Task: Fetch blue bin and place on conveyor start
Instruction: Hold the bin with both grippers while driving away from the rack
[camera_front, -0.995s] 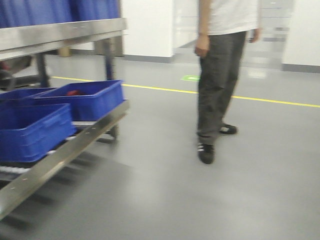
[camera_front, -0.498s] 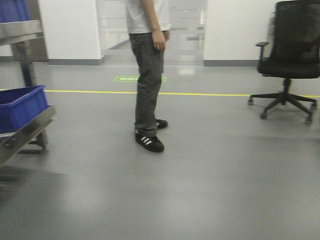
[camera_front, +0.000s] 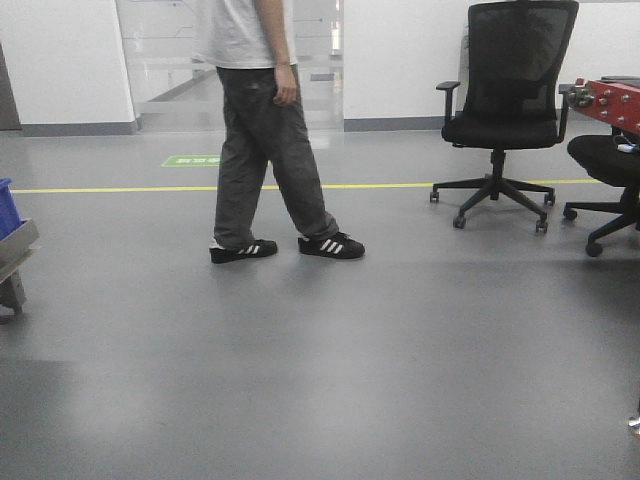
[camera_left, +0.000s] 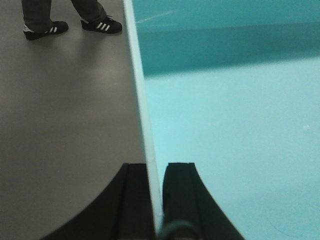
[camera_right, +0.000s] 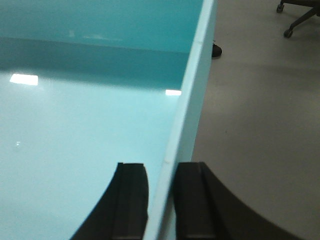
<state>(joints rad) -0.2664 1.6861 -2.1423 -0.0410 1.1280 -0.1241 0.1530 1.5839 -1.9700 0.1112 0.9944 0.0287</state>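
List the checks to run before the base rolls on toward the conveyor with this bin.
1. Left gripper clamps the blue bin wall, a finger on each side: ok.
2. Right gripper clamps the opposite wall the same way: ok.
3. Nothing loose in the bin, in the part that shows: ok.
4. Floor ahead free: not ok, a person is mid-stride across it.
5. Approach to the conveyor start: not ok, office chairs stand by its red frame.
6. Belt free for the bin: cannot tell, only a corner of the frame shows.
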